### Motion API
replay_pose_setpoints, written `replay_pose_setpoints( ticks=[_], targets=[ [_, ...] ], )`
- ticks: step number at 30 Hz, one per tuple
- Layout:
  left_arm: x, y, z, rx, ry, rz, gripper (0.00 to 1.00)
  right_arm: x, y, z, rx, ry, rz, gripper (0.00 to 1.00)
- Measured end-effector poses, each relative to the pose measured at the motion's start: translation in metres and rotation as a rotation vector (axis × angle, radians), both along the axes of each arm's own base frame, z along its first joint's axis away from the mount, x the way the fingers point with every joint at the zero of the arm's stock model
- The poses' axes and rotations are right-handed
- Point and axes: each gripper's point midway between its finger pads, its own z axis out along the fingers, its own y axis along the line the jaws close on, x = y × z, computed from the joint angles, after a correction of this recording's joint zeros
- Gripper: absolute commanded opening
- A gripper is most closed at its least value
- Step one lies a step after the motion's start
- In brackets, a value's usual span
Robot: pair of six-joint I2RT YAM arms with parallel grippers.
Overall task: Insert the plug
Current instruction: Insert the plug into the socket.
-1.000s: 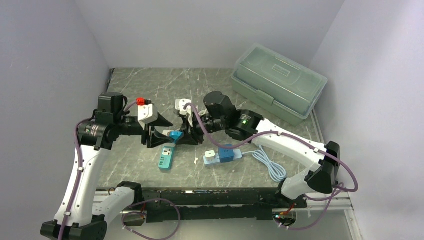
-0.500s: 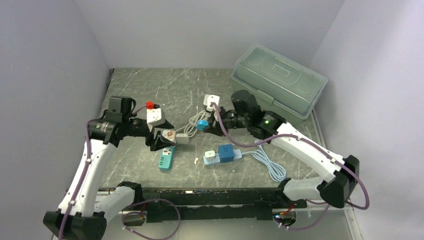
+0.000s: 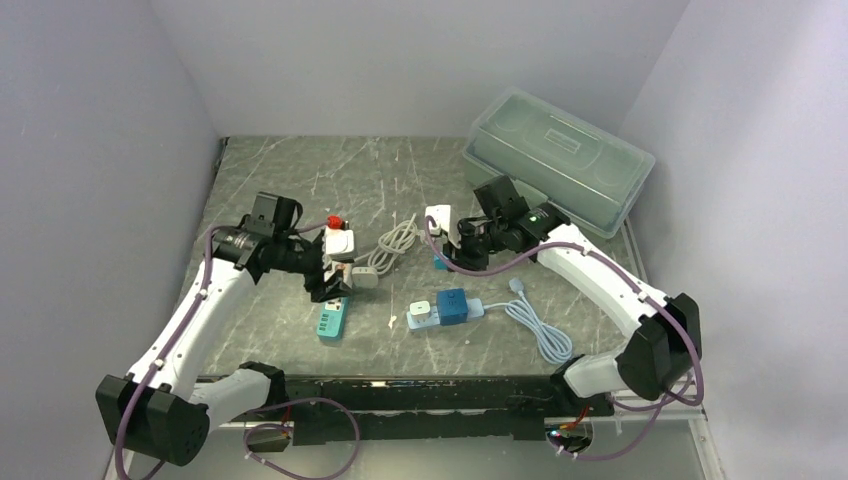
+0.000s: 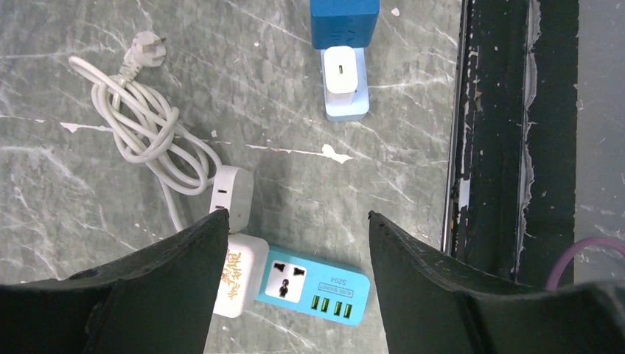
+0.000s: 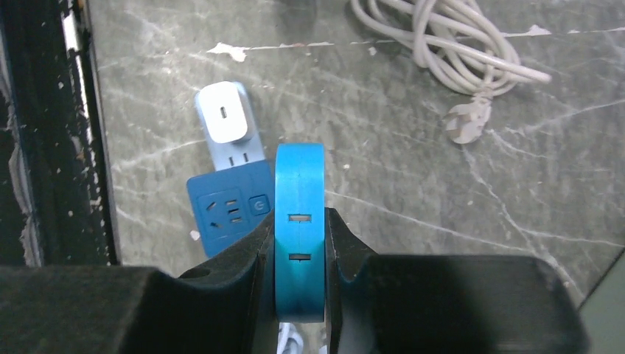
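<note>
My right gripper [image 3: 440, 256] is shut on a blue plug [image 5: 299, 221], which shows two small slots and stands upright between the fingers. It hangs above the table, just beside a blue cube socket [image 5: 227, 210] joined to a white charger [image 5: 225, 110]. My left gripper [image 4: 298, 221] is open and empty, above a teal power strip [image 4: 313, 286] with one socket and several green USB ports. A white adapter [image 4: 239, 273] sits at the strip's end, by my left finger. In the top view the strip [image 3: 331, 318] lies near the front edge.
A coiled white cord [image 4: 147, 133] with a loose plug lies behind the adapter. A pale blue cable [image 3: 535, 325] trails right of the cube socket [image 3: 452, 305]. A green lidded toolbox [image 3: 555, 165] stands at the back right. The black front rail [image 4: 501, 147] borders the table.
The grippers, close together a second ago, have parted. My right gripper carried the blue plug to the right and lower. My left gripper moved down over the teal strip, open.
</note>
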Motion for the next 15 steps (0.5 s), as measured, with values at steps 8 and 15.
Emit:
replay_pose_setpoints(
  ticks=[8, 15],
  targets=[
    [0.002, 0.003, -0.010, 0.035, -0.010, 0.006, 0.72, -0.022, -0.006, -0.006, 0.016, 0.040, 0.083, 0.00],
    [-0.002, 0.005, -0.016, 0.047, -0.009, 0.010, 0.72, -0.050, -0.013, -0.018, 0.068, 0.069, 0.116, 0.00]
  ],
)
